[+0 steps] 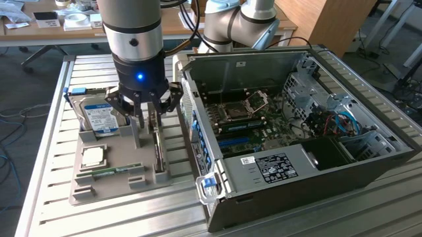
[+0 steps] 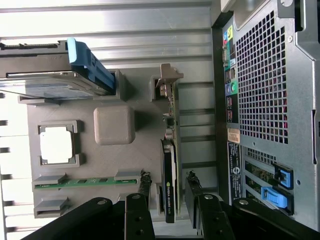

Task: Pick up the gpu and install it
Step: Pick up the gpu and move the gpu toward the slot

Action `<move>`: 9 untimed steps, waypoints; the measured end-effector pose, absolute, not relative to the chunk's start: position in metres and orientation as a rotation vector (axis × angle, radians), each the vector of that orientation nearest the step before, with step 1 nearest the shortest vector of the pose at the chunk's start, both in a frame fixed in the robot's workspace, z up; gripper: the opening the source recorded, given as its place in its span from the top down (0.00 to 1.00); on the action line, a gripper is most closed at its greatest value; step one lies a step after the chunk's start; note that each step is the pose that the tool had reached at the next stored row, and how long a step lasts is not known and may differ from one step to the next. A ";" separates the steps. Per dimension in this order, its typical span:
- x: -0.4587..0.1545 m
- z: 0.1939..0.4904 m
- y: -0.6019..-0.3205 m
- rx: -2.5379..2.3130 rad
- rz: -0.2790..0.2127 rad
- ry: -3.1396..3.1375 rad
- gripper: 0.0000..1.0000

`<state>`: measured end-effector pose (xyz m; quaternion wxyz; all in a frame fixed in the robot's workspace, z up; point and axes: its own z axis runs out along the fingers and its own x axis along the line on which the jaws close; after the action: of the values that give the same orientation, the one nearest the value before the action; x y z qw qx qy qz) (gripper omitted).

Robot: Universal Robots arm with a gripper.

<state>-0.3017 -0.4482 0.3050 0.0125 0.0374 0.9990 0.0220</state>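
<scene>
gpu (image 2: 170, 160) stands on edge in its slot of the grey holder tray (image 1: 112, 190), on the side nearest the open PC case (image 1: 297, 148); metal bracket end faces away from the gripper's body. Gripper (image 2: 168, 177) low over the card, fingers (image 2: 145, 187) spread, one on each face, gap visible on both sides, no pinch. Same tray: hard drive (image 1: 99, 116), processor chip (image 1: 94, 157), green memory stick (image 1: 112, 171).

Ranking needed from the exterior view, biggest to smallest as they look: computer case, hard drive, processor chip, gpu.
1. computer case
2. hard drive
3. processor chip
Unranked: gpu. It stands edge-on to this camera and shows as a thin dark strip, so its look here says little about its size.
</scene>
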 end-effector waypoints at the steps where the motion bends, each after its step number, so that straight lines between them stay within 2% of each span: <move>1: -0.302 0.304 -0.448 0.117 0.069 3.114 0.58; 9: -0.302 0.294 -0.449 0.117 0.069 3.114 0.58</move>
<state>-0.3018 -0.4486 0.2938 0.0124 0.0374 0.9990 0.0220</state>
